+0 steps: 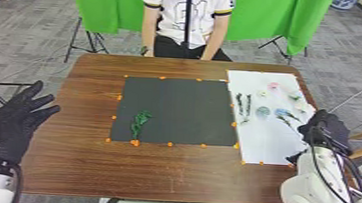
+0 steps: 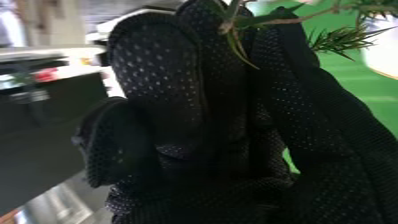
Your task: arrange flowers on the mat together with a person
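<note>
green sprig (image 1: pixel 141 123) — on mat (image 1: pixel 179 107) | flowers (image 1: pixel 273 86) — on white sheet (image 1: pixel 264 146) | leafy sprig (image 2: pixel 336 44) at right hand (image 1: pixel 327 129)

brown wooden table (image 1: pixel 76 164), black fabric glove (image 2: pixel 187 160)

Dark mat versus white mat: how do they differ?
The dark mat is near-black and wider; the white mat is narrower and longer from front to back.
The dark mat bears one green sprig, at its near left; the white mat bears several flowers and stems.
Both lie flat on the table, with orange bits along their edges.
</note>
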